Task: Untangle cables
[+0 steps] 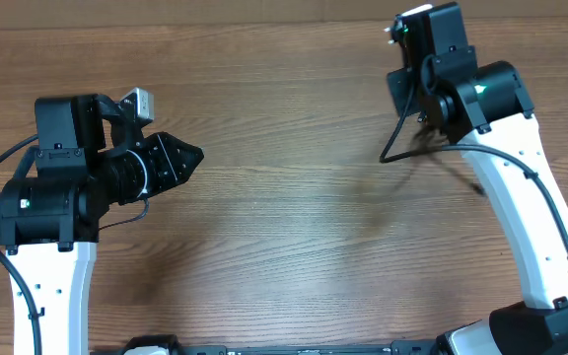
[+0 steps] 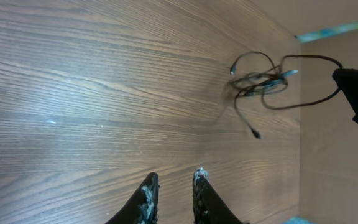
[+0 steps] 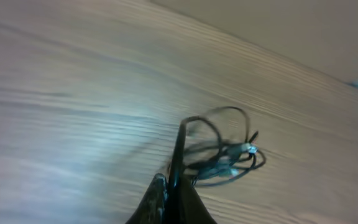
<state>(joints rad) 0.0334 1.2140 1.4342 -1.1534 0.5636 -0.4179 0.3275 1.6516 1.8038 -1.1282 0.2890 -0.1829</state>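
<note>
- L gripper (image 2: 174, 179): jaws a narrow gap apart, nothing btwn, above the table (image 1: 294, 227)
- R gripper (image 3: 171, 182): pinched closed on one strand of the cables (image 3: 225, 155)
- cables: tangled loops at table's right side, just by R gripper, well apart from L gripper
- two plug ends trail out of the knot; silvery tip (image 3: 248, 148) inside it

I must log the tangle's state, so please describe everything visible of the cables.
The cables are thin black cords knotted into one small bundle of loops with pale plug ends inside. Two ends trail out. The shut right pincer pinches one strand; whether the bundle rests on the wooden table is unclear.
</note>
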